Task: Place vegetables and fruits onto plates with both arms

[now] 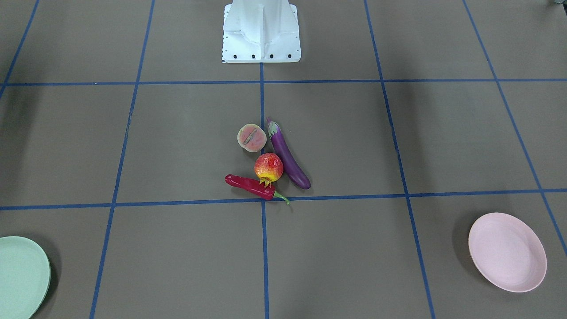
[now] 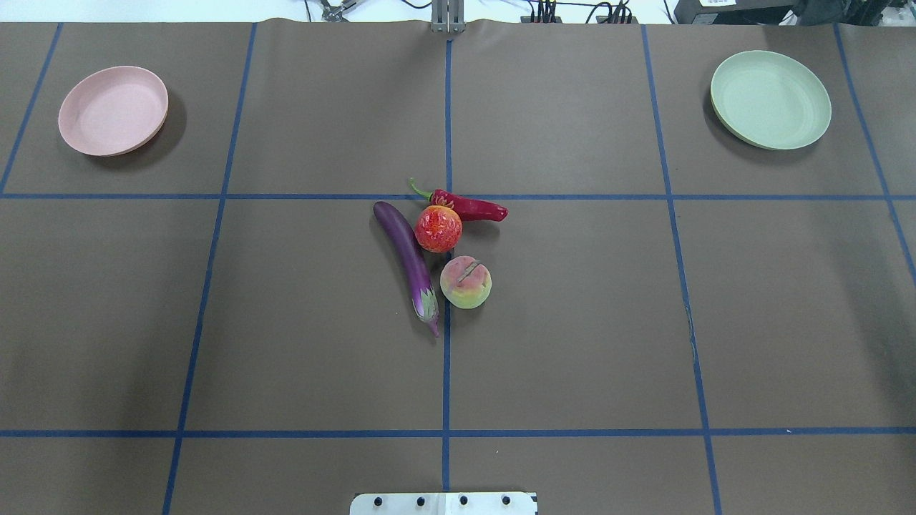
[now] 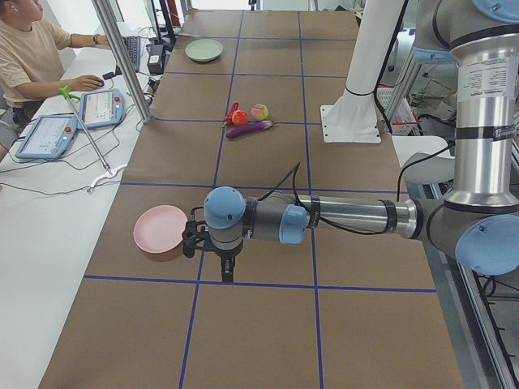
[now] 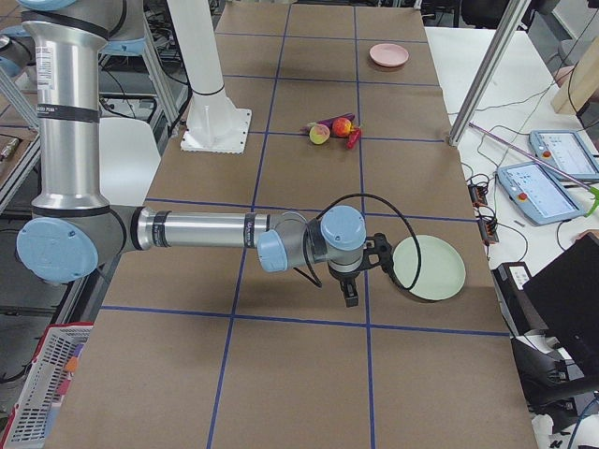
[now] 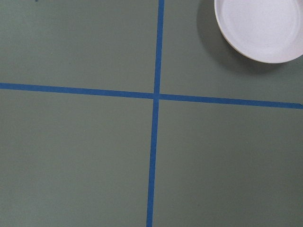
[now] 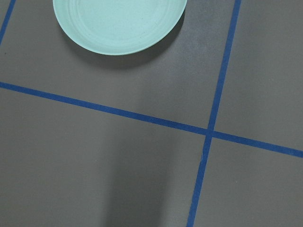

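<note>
The purple eggplant (image 2: 406,254), red chili (image 2: 469,207), peach (image 2: 465,282) and pomegranate (image 2: 438,229) lie clustered at the table's middle, touching or nearly touching. The pink plate (image 2: 113,110) sits empty at the far left and the mint green plate (image 2: 771,99) sits empty at the far right. My left gripper (image 3: 227,271) points down beside the pink plate (image 3: 160,228). My right gripper (image 4: 351,297) points down beside the green plate (image 4: 429,267). Both show only in the side views, so I cannot tell if they are open or shut.
The white robot base (image 1: 261,33) stands at the table's near edge. Blue tape lines grid the brown table. An operator (image 3: 32,49) sits at a side desk with tablets (image 3: 101,107). A metal post (image 3: 122,57) stands at the table's far edge.
</note>
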### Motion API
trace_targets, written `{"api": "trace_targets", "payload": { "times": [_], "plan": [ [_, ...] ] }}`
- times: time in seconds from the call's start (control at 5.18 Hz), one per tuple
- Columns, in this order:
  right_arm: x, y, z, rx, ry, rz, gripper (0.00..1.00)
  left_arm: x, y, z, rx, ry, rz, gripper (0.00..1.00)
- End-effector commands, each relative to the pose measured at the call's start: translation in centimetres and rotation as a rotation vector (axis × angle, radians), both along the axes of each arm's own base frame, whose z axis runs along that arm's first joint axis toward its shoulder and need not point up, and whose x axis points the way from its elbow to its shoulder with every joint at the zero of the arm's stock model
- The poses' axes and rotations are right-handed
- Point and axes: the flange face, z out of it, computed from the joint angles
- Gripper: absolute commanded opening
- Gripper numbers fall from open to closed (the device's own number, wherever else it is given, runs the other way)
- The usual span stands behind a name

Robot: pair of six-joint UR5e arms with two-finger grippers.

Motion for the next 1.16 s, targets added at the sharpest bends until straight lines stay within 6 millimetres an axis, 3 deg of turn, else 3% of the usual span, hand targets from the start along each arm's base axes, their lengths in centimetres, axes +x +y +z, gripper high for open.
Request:
{"api": "trace_targets", "payload": {
  "times": [0.0, 0.39, 0.97],
  "plan": [
    [0.0, 0.1, 0.0, -0.011, 0.002, 0.000, 1.00, 0.0, -0.1, -0.5, 0.014, 0.003, 0.003, 1.00],
    [-1.0, -1.9, -1.6, -0.104, 0.019, -0.022, 1.00, 0.0, 0.2, 1.0, -0.021, 0.003, -0.001, 1.00],
    [-1.1, -0.5, -1.6, -0.104, 0.017, -0.024, 1.00, 0.2, 0.2, 1.3, -0.021, 0.003, 0.006, 1.00]
  ]
}}
